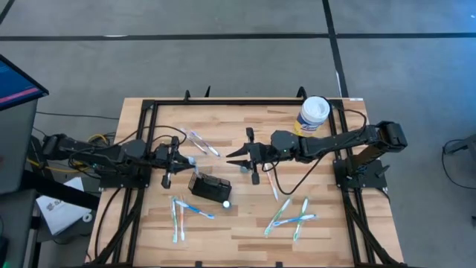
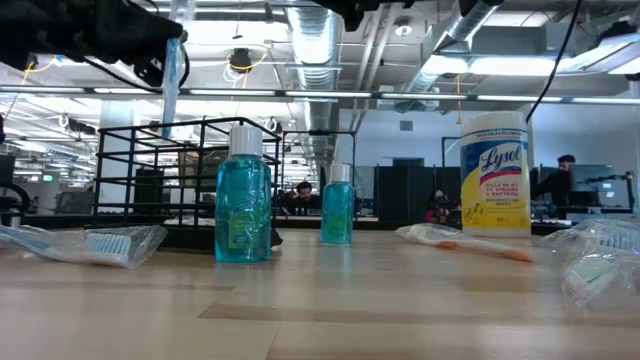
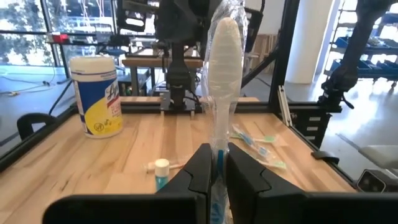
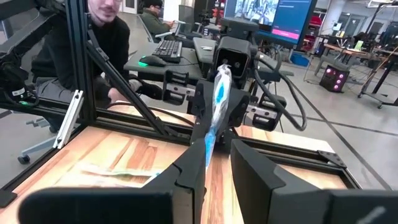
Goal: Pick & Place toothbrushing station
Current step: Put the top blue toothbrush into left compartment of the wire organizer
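Observation:
The toothbrushing station, a small black holder, stands on the wooden table, between and just in front of my two grippers; in the low view it shows as a black frame. My left gripper hovers left of it, pointing level, shut on a plastic-wrapped toothbrush. My right gripper faces it from the right, level and open, with nothing between its fingers. Its wrist view shows the toothbrush in the left gripper farther off. My left gripper pinches the wrapped toothbrush by its handle between its two fingers. The fingers come level from the table's left and lie across it. The toothbrush stands upright with its head up and hangs clear of the table.
Two blue mouthwash bottles stand near the station. A yellow wipes canister stands at the far right. Wrapped toothbrushes lie at the far left, near left and near right. Black frame rails border the table.

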